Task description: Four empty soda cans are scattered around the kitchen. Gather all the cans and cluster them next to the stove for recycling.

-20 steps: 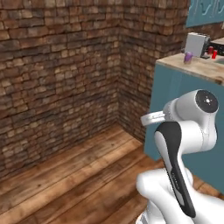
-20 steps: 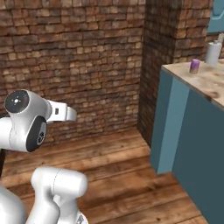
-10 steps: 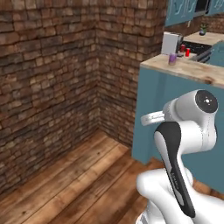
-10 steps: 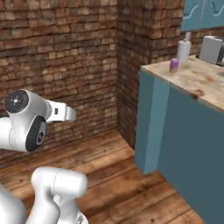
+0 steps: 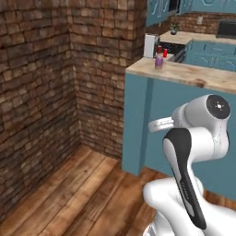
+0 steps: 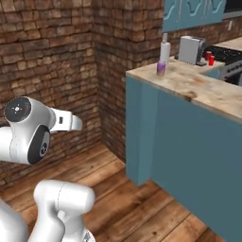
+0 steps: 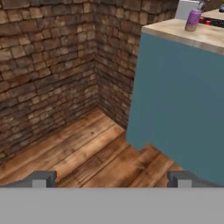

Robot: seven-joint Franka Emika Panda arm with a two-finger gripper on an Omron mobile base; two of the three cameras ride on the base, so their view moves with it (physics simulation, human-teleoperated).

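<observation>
A corner of brick wall meets a plank floor beside a teal kitchen island, its wooden tabletop running away toward the back of the room. A purple can stands upright near the tabletop's near corner — seen also in the hand view, at the top right, on the same pale wood. Behind it, further along the tabletop, stands a tall white paper-towel roll, and beyond that a grey boxy machine. Two red cans sit close together just beside that machine, well apart from the purple one. At the far right of the right base view the black top of the stove shows past the red cans. Teal wall cupboards hang above the back counter.

The claw hangs high over the floor, its two dark fingertips spread wide and holding nothing — the teal side panel of the island rises ahead of it, the purple can ahead to the right. The white arm stands folded in front of the island.
</observation>
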